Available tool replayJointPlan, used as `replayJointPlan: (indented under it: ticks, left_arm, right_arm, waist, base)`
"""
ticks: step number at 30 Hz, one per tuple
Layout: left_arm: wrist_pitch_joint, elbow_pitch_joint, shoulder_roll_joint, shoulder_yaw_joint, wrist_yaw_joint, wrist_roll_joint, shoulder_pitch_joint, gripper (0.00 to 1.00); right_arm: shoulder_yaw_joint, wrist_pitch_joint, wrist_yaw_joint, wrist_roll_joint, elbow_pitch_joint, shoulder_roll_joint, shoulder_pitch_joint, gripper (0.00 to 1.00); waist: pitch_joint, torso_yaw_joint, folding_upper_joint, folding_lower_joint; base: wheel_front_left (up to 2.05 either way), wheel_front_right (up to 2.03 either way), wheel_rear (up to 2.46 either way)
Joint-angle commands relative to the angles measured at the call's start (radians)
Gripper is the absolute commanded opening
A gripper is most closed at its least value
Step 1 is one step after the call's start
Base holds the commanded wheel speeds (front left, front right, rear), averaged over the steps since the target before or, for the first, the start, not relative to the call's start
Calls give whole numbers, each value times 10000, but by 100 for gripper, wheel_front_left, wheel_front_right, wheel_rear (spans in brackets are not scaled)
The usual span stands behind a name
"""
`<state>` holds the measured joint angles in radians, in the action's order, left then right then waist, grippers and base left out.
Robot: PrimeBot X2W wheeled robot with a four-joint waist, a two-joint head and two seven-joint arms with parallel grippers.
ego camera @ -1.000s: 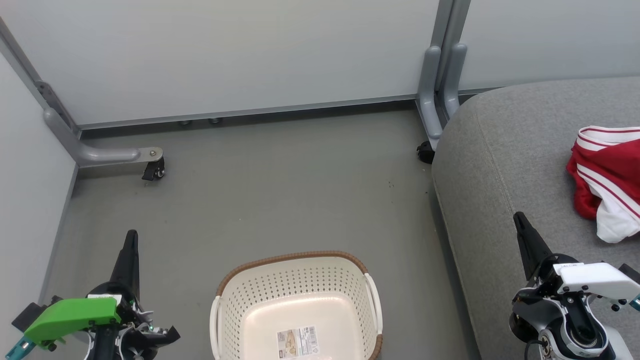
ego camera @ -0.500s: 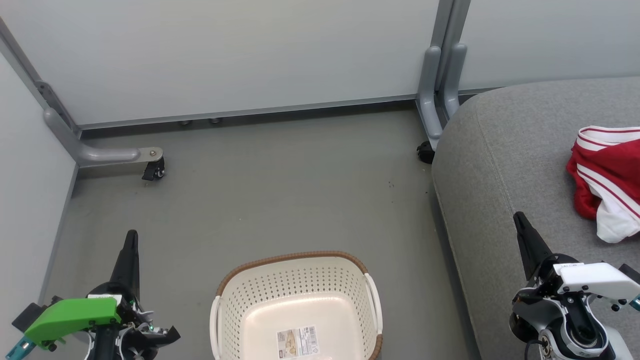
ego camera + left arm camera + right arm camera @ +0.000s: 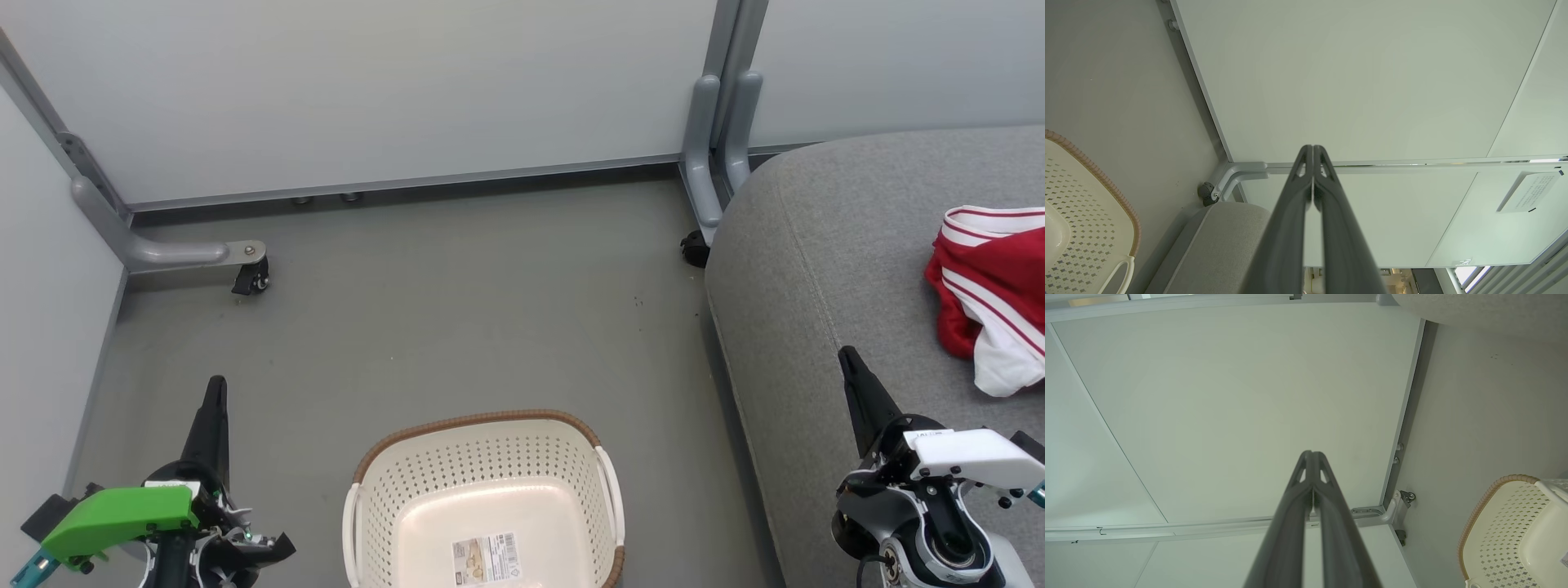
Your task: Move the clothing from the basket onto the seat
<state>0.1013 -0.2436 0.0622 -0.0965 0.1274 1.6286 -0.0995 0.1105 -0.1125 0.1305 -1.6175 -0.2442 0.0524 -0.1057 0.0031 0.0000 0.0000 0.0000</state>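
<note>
In the head view the basket is sitting on the grey floor at six o'clock. Its brown rim is curving across the far side, and its pale inner floor is showing a paper label that is lying flat. The seat is taking up the three to five o'clock side, its rounded edge lying just beside the basket's right handle with a strip of floor between them. The clothing is lying on the seat at three o'clock, well apart from the basket. It is a crumpled red bundle with white stripes and a white patch, and the picture's edge is cutting it off. The left gripper is hanging over the floor at seven o'clock, pointing toward twelve. In the left wrist view its fingers are pressing together at the tips with nothing between them. The right gripper is hovering over the seat's near part at four o'clock, apart from the clothing. In the right wrist view its fingers are likewise meeting at the tips and gripping nothing. Pale partition panels are standing from ten to two o'clock, and a caster wheel is resting on the floor at nine o'clock.
</note>
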Motion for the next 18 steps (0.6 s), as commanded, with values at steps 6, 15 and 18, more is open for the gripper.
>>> replayJointPlan:
  ticks: [6,15,18]
  left_arm:
    - [26,-22,2,-61,65,-52,-159,0]
    - [46,-23,-10,-80,65,-70,-161,0]
    - [52,-23,-14,-85,65,-78,-162,0]
  right_arm:
    - [19,-9,4,34,-19,7,-55,0]
    - [24,-18,4,37,-20,2,-54,0]
    - [26,-20,4,38,-20,0,-55,0]
  waist:
    - [0,0,0,0]
    - [0,0,0,0]
    - [0,0,0,0]
  base:
    - [0,0,0]
    - [0,0,0]
    - [0,0,0]
